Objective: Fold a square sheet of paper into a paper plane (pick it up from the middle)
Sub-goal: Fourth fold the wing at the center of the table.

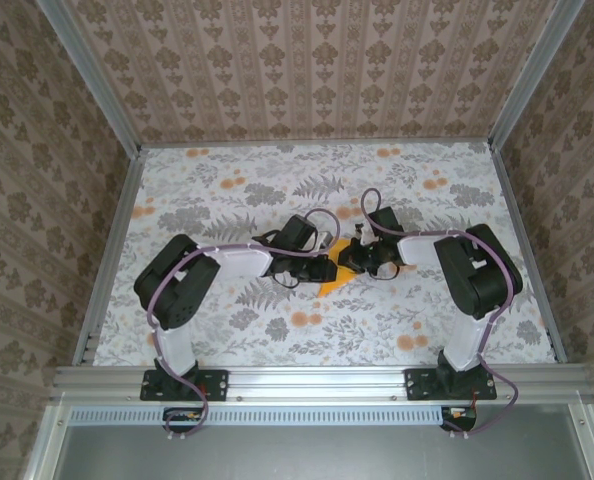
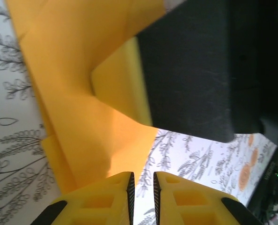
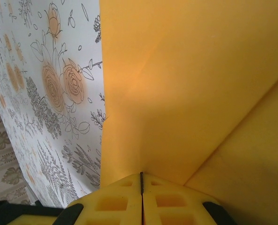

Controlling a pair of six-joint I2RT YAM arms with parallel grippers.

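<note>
Orange-yellow paper [image 1: 329, 284] is sitting part-folded at the centre of the table [image 1: 227, 180] in the top view, with the left gripper [image 1: 315, 268] crowding it from 9 o'clock and the right gripper [image 1: 347, 263] from 2 o'clock. Left wrist view: the left gripper [image 2: 143, 180] is holding its fingers a sliver apart at 6 o'clock with nothing showing in the gap, and the creased paper [image 2: 78, 117] is running up toward 11 o'clock beneath a black housing [image 2: 200, 70]. Right wrist view: the right gripper [image 3: 141, 179] is pressing its fingers together, their tips resting on the paper's face.
</note>
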